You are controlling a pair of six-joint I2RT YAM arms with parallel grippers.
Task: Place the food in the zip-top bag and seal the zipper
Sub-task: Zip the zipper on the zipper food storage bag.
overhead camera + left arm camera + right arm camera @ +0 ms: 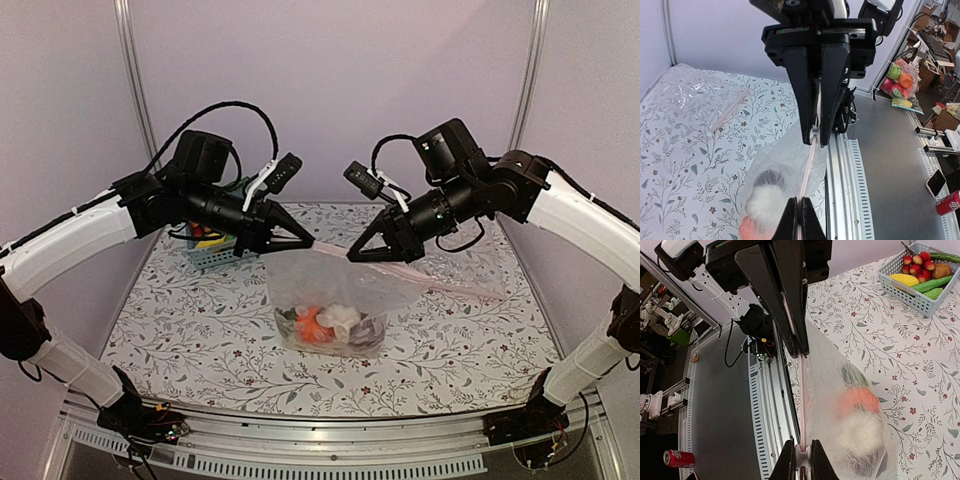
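Clear, crinkly plastic hangs between my two arms: the zip-top bag (335, 285) is strung up over the middle of the bench (180, 330), and its bottom seems to rest on the bench. Sunk to the bottom of it, crowded together, are the orange piece (310, 323), the cream-white vegetable (341, 318) and the dark maroon piece (769, 179).

At the back left stands the blue basket (905, 290), holding small red fruits (917, 262) and green cucumbers (935, 284). A second clear bag (700, 92) lies flat at the far right.

My left fingers (308, 243) are pinched all but closed on one end of the zipper (807, 165). My right fingers (353, 256) clamp the same pinkish strip further along, with only the strip's thickness between them. The strip runs taut from one pair to the other.
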